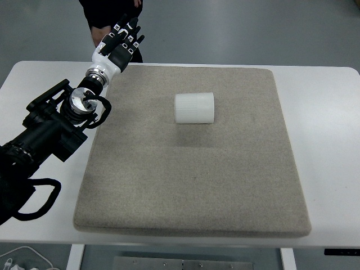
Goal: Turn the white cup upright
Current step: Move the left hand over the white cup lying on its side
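Only the one top view here. The white cup [194,108] is lying on its side on the beige felt mat [191,185], in the mat's far half and roughly mid-width. Its long axis runs left to right across the picture, parallel to the mat's far edge. The body looks ribbed, with fine lines running around it. Honestly can't tell which end is the mouth and which is the base from this angle; both ends just look like plain white edges.

The left hand [119,46] sits off the mat's far left corner, hovering over the white table [320,107] right around the table's far edge. Fingers [127,28] are stretched out fairly straight and slightly fanned, pointing away from the robot, holding nothing. The cup is well apart from it, off to the right and closer to the robot, no contact at all. The black forearm [48,126] runs in from the left side of the mat, with cables looped near it.

No readable brand, label or writing on the cup, mat or hand.

Something dark, maybe a person's legs [107,14], shows just beyond the table by the hand.
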You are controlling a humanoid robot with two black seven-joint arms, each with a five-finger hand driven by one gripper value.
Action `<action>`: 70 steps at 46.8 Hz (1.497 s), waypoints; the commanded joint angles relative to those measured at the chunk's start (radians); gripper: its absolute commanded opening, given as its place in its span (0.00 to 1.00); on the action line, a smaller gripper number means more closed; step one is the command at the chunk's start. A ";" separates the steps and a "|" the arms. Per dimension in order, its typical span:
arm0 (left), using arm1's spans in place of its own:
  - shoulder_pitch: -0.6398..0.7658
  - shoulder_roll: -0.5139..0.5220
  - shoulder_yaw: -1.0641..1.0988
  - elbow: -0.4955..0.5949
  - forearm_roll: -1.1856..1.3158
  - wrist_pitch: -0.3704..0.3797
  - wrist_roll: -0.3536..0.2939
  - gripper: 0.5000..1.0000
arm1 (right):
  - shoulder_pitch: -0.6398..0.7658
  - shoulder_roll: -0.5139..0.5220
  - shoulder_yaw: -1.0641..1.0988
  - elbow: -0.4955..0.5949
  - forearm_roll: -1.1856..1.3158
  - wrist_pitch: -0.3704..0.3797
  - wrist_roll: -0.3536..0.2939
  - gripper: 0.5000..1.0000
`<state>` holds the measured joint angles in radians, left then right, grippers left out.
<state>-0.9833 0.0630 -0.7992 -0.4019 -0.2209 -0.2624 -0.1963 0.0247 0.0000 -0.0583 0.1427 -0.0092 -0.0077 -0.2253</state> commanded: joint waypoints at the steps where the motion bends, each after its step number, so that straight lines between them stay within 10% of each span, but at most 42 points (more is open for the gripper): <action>1: 0.000 0.000 -0.002 0.000 0.000 0.000 0.000 0.98 | 0.000 0.000 0.000 0.000 0.000 0.000 0.000 0.86; 46: -0.051 0.006 0.110 -0.009 0.149 -0.029 0.011 0.98 | 0.000 0.000 0.000 0.000 0.000 0.000 0.000 0.86; 70: -0.101 0.124 0.190 -0.245 0.578 -0.023 0.041 0.98 | 0.000 0.000 0.000 0.000 0.000 0.000 0.000 0.86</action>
<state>-1.0794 0.1553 -0.6281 -0.5821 0.2893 -0.2929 -0.1567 0.0248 0.0000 -0.0583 0.1427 -0.0092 -0.0077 -0.2251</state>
